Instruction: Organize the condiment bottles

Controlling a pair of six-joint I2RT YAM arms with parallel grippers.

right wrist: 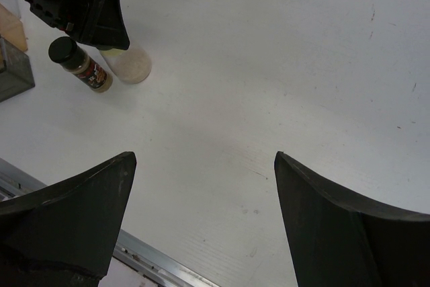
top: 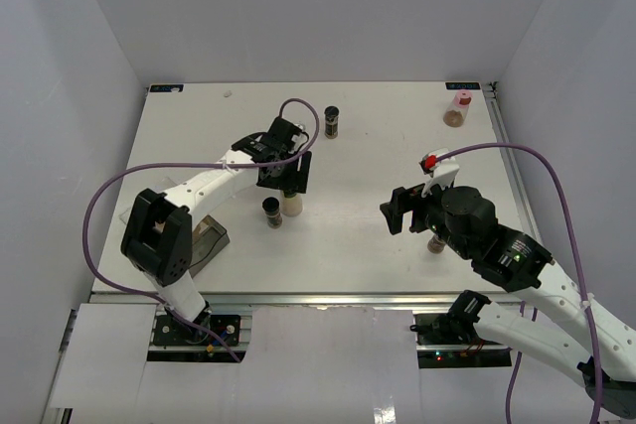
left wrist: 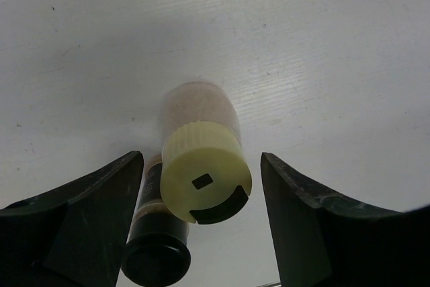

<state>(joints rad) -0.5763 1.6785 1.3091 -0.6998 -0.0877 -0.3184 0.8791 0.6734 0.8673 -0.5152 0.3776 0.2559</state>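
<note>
Black left claw stands spread astride the cream-capped jar, with a gap showing on each side of the cap. A black-capped jar stands just beside it at 8 o'clock. Another dark jar stands well apart at 1 o'clock. The pink-capped jar is near the table's 2 o'clock corner. The right claw, also spread, hangs above the table, with a half-hidden jar under that arm at the claw's 4 o'clock.

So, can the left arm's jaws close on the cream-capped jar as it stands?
Probably yes: the cream-capped jar stands between the open jaws, gaps on both sides. The black-capped jar crowds in beside it, though, so closing may catch both.
</note>
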